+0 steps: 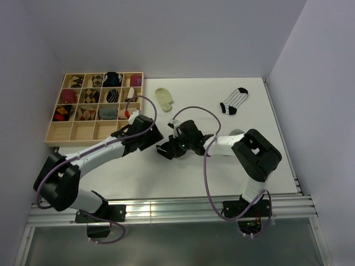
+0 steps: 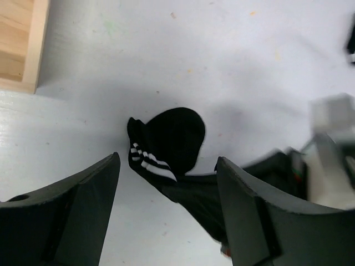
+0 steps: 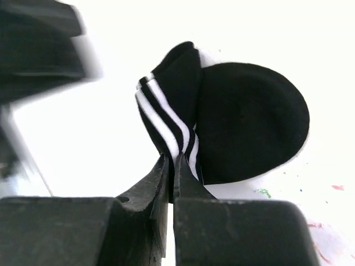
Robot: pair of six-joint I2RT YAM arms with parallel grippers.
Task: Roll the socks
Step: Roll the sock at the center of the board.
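Observation:
A black sock with white stripes at its cuff (image 1: 165, 151) lies folded on the white table between the two arms. My right gripper (image 3: 176, 159) is shut on the striped cuff, with the rounded black part of the sock (image 3: 249, 127) just beyond its tips. In the top view my right gripper (image 1: 171, 148) sits low over the sock. My left gripper (image 2: 166, 162) is open and empty, hovering just above the sock (image 2: 175, 138), with one finger on each side of it. In the top view my left gripper (image 1: 148, 136) is just left of the sock.
A wooden compartment tray (image 1: 83, 131) with several rolled socks stands at the back left; its corner shows in the left wrist view (image 2: 19, 44). A pale cream sock (image 1: 163, 98) and a white pinstriped sock with black toe (image 1: 234, 101) lie at the back.

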